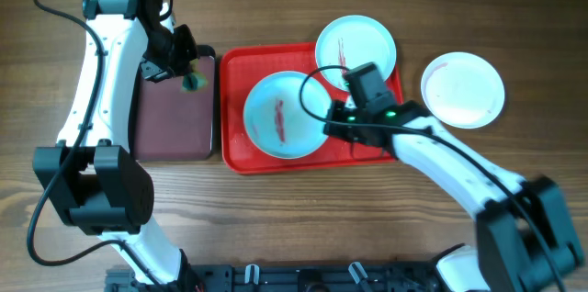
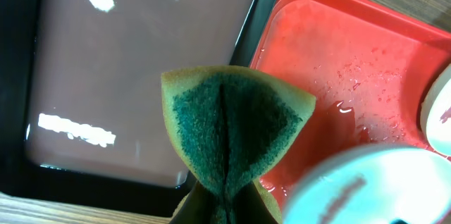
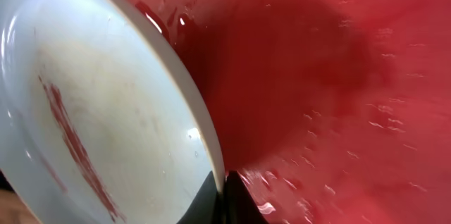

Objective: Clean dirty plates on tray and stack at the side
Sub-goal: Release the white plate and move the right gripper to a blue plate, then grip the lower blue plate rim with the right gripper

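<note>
The red tray (image 1: 237, 150) holds two pale light-blue plates. One plate (image 1: 283, 114) with a red streak sits at its middle, tilted up off the tray. My right gripper (image 1: 328, 125) is shut on its right rim; the right wrist view shows the rim (image 3: 204, 122) pinched between the fingers (image 3: 224, 203). The second blue plate (image 1: 356, 47) with a red streak lies at the tray's back right corner. A white plate (image 1: 462, 89) lies on the table right of the tray. My left gripper (image 1: 190, 76) is shut on a folded green sponge (image 2: 232, 129) above the maroon tray's right side.
A smaller black-rimmed maroon tray (image 1: 175, 136) lies just left of the red tray, under my left arm; it also shows in the left wrist view (image 2: 127, 62). The red tray's floor (image 2: 338, 76) is wet. Bare wooden table lies all round.
</note>
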{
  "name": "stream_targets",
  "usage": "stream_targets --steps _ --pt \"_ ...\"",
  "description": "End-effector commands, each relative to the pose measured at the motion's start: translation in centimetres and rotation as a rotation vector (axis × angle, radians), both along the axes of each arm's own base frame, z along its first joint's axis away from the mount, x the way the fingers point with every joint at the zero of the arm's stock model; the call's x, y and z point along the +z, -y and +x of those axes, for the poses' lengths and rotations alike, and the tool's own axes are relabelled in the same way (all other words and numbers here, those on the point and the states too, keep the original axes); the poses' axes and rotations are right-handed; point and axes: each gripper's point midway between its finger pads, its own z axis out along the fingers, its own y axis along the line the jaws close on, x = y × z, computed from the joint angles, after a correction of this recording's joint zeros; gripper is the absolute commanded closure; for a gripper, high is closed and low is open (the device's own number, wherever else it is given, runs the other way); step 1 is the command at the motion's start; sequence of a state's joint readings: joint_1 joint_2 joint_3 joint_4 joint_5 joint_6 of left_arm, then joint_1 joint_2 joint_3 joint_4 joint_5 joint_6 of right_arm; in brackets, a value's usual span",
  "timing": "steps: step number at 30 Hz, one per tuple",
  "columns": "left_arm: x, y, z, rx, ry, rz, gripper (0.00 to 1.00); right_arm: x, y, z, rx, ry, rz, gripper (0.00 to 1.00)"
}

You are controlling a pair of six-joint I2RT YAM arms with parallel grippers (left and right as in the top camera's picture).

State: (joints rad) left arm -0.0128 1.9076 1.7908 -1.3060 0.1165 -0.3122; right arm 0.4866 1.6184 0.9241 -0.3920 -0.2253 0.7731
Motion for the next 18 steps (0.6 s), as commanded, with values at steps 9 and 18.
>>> stream_targets --steps 9,18 --pt "0.3 0.0 0.1 0.007 0.01 0.001 0.96 -5.0 -1.9 0.9 -0.115 -0.093 0.034 0.72" --pt "0.4 0.1 0.3 0.007 0.017 0.001 0.96 -3.6 -1.6 3.7 0.007 0.07 -0.036 0.61"
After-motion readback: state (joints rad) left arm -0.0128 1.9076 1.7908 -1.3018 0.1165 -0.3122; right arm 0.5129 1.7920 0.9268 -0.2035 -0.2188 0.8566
